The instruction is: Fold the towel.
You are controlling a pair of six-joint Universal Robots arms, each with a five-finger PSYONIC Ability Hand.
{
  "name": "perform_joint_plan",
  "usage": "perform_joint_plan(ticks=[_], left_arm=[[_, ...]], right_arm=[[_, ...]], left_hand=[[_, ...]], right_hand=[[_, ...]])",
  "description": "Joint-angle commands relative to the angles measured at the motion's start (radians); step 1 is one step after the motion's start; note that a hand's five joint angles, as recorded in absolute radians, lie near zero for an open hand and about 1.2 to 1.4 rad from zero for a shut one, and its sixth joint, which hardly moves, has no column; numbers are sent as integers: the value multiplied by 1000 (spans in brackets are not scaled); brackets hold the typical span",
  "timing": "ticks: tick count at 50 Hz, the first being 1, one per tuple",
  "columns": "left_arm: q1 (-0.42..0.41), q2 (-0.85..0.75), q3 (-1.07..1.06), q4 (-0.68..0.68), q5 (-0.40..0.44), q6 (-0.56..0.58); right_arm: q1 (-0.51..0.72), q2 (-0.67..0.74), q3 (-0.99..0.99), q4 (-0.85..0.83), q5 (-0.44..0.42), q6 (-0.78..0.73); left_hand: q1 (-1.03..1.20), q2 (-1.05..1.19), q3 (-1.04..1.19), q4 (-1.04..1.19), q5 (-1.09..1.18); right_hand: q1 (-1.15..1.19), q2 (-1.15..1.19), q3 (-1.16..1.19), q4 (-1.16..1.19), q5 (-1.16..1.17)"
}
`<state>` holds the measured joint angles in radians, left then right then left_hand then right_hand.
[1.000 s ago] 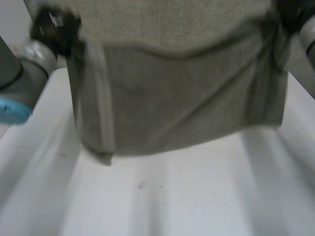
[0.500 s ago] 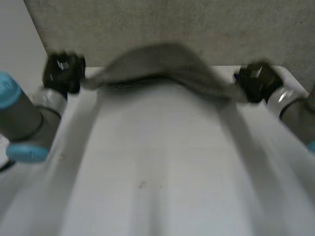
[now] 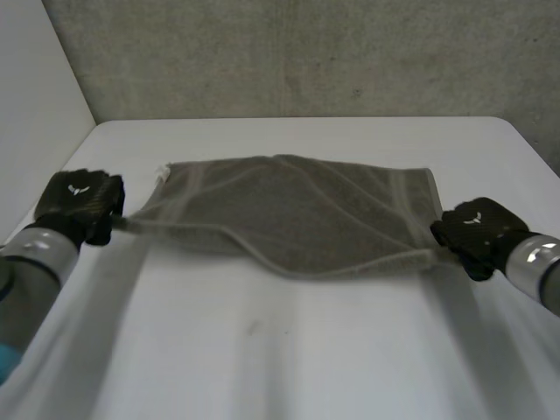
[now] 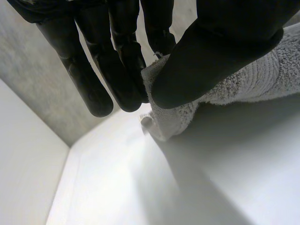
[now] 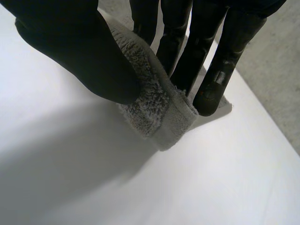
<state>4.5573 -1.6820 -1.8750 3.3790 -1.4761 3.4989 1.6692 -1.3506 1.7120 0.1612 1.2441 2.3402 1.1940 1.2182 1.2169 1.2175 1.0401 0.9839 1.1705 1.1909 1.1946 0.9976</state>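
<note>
A grey-brown towel (image 3: 297, 214) lies spread out with its far part on the white table (image 3: 289, 350), stretched between my two hands, its near edge sagging in a curve. My left hand (image 3: 79, 203) pinches the towel's left end; the left wrist view shows the thumb (image 4: 220, 51) pressing the terry cloth (image 4: 243, 84) against the fingers (image 4: 117, 61). My right hand (image 3: 477, 232) holds the right end. In the right wrist view the thumb (image 5: 79, 51) and fingers (image 5: 206, 51) clamp a thick folded corner (image 5: 157, 110) just above the table.
A grey wall (image 3: 297, 52) rises behind the table's far edge. A pale side wall (image 3: 35, 122) stands at the left. Bare tabletop stretches in front of the towel toward the camera.
The towel hung lifted close to the camera a second ago. Both hands have swung it away and down, so it now lies spread out with its far part on the table, still held at both ends.
</note>
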Motion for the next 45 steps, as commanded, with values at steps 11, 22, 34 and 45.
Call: perform_joint_plan(ticks=[11, 22, 34, 45], left_arm=[[158, 297, -108, -386, 226, 247], [55, -176, 159, -141, 227, 242], [-21, -626, 667, -112, 41, 201], [-56, -766, 833, 52, 26, 196]], right_arm=[[-184, -127, -86, 442, -71, -288], [-95, 139, -265, 210, 6, -98], [33, 455, -483, -175, 216, 5], [81, 579, -587, -321, 290, 10]], left_hand=[[202, 178, 179, 179, 182], [202, 178, 179, 179, 182], [202, 178, 179, 179, 182], [202, 178, 179, 179, 182]], right_hand=[[412, 226, 205, 202, 224], [412, 226, 205, 202, 224], [412, 226, 205, 202, 224], [181, -6, -26, -30, -7]])
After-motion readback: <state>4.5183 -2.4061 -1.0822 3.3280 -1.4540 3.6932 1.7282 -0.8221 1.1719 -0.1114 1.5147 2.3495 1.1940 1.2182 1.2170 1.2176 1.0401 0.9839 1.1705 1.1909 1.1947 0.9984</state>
